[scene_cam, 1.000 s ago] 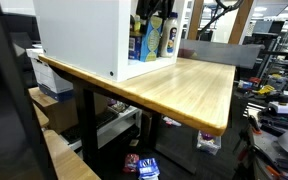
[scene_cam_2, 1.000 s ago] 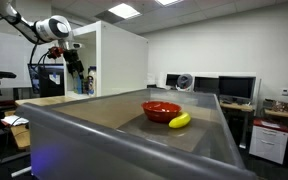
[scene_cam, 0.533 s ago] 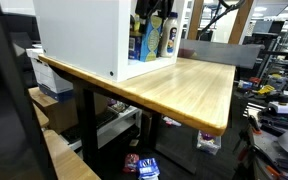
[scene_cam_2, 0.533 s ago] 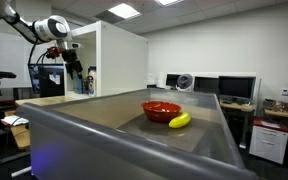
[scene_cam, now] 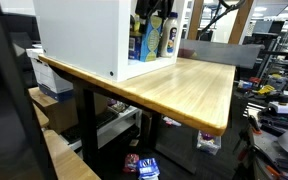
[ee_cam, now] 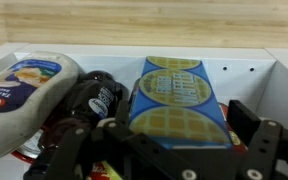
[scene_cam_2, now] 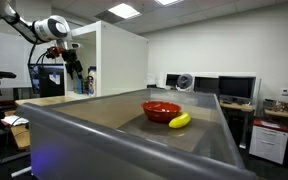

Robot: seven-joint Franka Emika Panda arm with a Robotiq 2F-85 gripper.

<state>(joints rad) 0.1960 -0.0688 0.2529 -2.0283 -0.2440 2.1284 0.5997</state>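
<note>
In the wrist view my gripper (ee_cam: pixel 164 122) is open, its two black fingers (ee_cam: pixel 252 118) standing either side of a blue waffle box (ee_cam: pixel 179 92) without pressing on it. The box lies inside a white cabinet (ee_cam: pixel 259 68). To its left are a dark bottle (ee_cam: pixel 96 100) and a white squeeze bottle (ee_cam: pixel 24 95) with a Kraft label. In an exterior view the arm reaches from the upper left, and the gripper (scene_cam_2: pixel 76 68) hangs at the open side of the white cabinet (scene_cam_2: pixel 119 60). The cabinet (scene_cam: pixel 84 35) holds several bottles and packs (scene_cam: pixel 156 40).
The cabinet stands on a wooden table (scene_cam: pixel 184 90). A red bowl (scene_cam_2: pixel 161 109) and a banana (scene_cam_2: pixel 180 120) lie in a grey-walled bin well away from the gripper. Desks with monitors (scene_cam_2: pixel 234 90) stand behind, and boxes and clutter (scene_cam: pixel 139 165) lie on the floor.
</note>
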